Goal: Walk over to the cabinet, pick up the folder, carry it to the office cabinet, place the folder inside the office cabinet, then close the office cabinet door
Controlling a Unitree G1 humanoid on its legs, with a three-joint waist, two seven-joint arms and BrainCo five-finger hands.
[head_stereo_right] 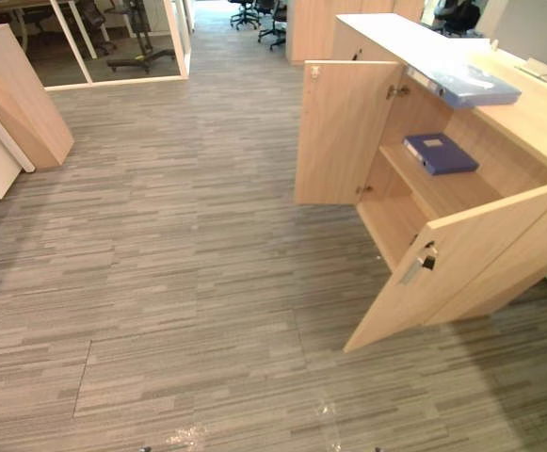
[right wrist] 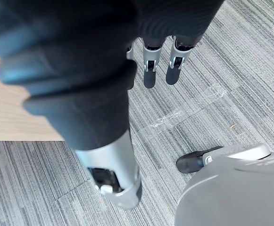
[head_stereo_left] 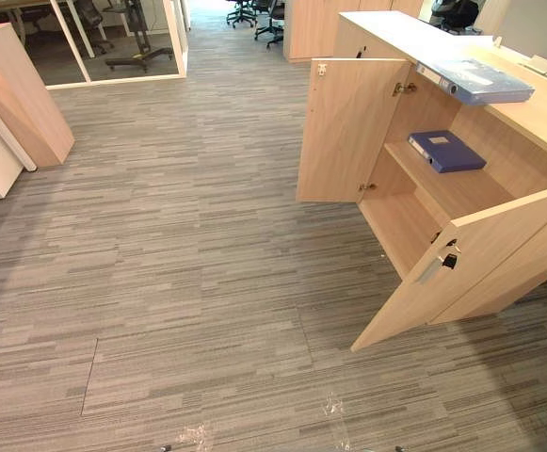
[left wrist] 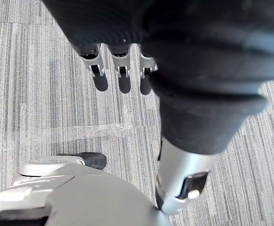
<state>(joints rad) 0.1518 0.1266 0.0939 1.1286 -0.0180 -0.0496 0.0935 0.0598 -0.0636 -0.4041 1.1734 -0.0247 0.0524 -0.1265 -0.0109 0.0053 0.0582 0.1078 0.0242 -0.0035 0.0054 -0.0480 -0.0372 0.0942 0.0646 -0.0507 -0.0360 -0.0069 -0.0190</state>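
Folder (head_stereo_left: pixel 447 151) sat in cabinet (head_stereo_left: pixel 461 193), doors (head_stereo_left: pixel 480 259) open.
Our left hand (left wrist: pixel 124 80) and right hand (right wrist: pixel 172 70) hung loose, empty; shutting them probably came next.

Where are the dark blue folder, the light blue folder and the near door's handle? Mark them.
dark blue folder (head_stereo_left: pixel 450 151), left eye view, cover.
light blue folder (head_stereo_left: pixel 485 81), left eye view, cover.
near door's handle (head_stereo_left: pixel 430 270), left eye view, silver bar.

The office cabinet (head_stereo_left: pixel 348 132) is faced in matt wood-grain laminate, and a silvery metal handle (head_stereo_left: pixel 432 268) is fitted to its door. The dark blue folder (head_stereo_left: pixel 447 151) is covered in smooth plastic. The floor (head_stereo_left: pixel 179 254) is laid with rough carpet.
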